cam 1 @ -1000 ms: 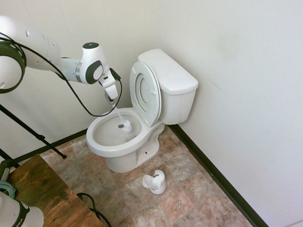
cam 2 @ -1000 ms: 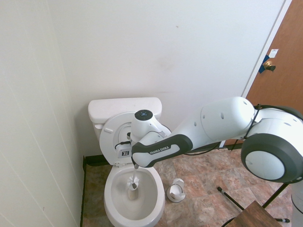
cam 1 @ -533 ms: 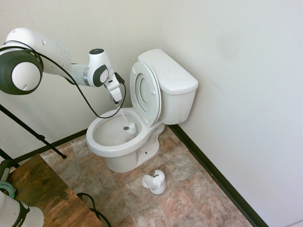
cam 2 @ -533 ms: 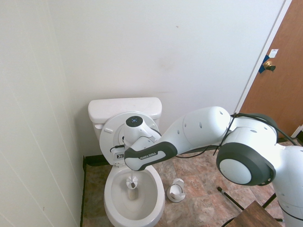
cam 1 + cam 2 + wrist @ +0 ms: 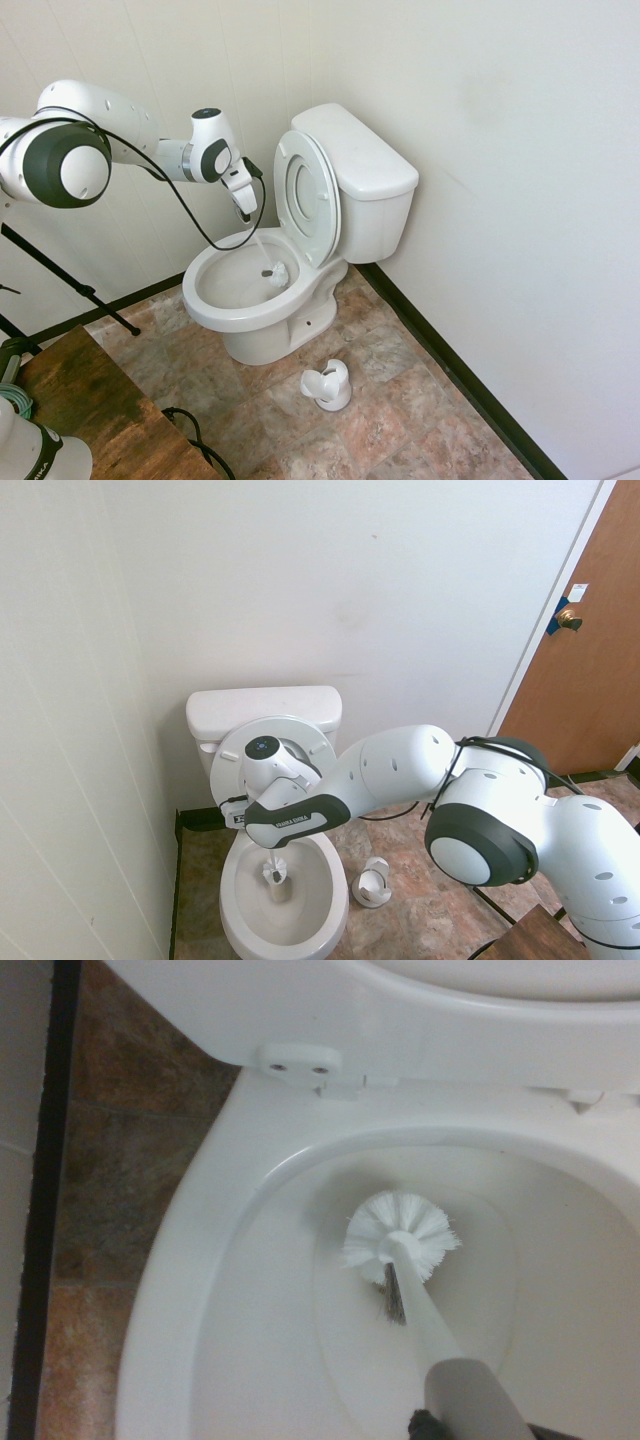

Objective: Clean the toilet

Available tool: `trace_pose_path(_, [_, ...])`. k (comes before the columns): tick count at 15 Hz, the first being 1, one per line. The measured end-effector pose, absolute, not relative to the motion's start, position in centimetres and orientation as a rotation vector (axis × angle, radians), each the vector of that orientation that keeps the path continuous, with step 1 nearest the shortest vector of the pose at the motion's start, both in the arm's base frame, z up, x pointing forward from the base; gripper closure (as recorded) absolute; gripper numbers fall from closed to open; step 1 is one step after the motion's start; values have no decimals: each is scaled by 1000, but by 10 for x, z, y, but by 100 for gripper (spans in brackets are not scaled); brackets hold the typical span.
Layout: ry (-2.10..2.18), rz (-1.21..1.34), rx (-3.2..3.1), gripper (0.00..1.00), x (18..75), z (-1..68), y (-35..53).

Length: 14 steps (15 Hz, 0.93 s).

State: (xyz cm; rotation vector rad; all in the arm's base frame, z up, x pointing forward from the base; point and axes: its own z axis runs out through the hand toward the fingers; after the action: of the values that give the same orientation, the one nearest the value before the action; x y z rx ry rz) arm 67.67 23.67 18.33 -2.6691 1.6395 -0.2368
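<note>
Pincer point(image 5: 246, 212) clenched on the white toilet brush point(image 5: 277, 272) has sunk lower toward the back of the toilet point(image 5: 262, 290) by the wall, pushing the bristles deeper into the open bowl, so scrubbing looks under way.

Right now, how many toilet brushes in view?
1: the toilet brush is down inside the bowl of the toilet, its handle held by the gripper. The brush holder on the floor beside the toilet stands empty.
</note>
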Motion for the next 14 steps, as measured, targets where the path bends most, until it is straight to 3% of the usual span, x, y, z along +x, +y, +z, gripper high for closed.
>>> trace_pose_path(9, [1551,-174,-2743,100,653,175,293])
trace_pose_path(14, [1492,-78,-2798,100,605,175,311])
